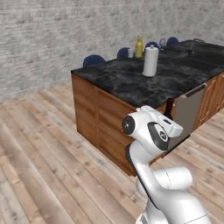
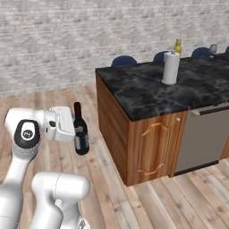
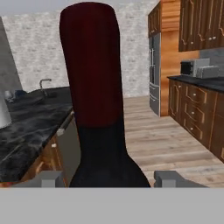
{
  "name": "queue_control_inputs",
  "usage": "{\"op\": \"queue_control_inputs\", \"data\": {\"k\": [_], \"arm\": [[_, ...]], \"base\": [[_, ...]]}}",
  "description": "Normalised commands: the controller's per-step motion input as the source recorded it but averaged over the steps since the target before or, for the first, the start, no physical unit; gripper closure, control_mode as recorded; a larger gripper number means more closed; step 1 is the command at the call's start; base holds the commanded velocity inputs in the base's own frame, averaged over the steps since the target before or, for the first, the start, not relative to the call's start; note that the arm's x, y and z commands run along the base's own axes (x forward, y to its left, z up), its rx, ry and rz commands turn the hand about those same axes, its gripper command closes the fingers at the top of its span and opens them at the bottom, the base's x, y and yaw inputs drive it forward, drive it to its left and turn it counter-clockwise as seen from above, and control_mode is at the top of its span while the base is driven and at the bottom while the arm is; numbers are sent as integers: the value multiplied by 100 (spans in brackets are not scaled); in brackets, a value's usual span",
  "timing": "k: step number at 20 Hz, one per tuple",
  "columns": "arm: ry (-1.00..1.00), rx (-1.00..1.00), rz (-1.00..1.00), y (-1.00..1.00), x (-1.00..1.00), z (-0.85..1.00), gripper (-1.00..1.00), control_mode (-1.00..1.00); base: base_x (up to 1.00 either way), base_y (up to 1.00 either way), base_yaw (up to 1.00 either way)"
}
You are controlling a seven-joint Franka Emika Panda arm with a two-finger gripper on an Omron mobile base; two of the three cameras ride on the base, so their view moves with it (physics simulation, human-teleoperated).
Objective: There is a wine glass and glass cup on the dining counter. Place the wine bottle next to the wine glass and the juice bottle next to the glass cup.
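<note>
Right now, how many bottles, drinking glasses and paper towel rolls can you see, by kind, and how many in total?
Bottles: 2, the wine bottle held in the gripper and the juice bottle on the dining counter.
Drinking glasses: 2, the wine glass and the glass cup.
Paper towel rolls: 1.
Total: 5.

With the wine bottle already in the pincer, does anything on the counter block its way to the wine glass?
Possibly. The paper towel roll stands mid-counter between the held wine bottle and the wine glass at the far edge of the dining counter. The juice bottle stands behind the roll.
</note>
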Motion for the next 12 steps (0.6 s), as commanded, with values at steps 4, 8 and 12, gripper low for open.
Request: {"op": "queue_control_inputs", "data": {"k": [4,8,12], "arm": [[0,0,0,0,0,0,100,100],[0,0,0,0,0,0,100,100],[0,0,0,0,0,0,100,100]], "base": [[52,68,-14],[58,66,-14],[63,66,-10]]}}
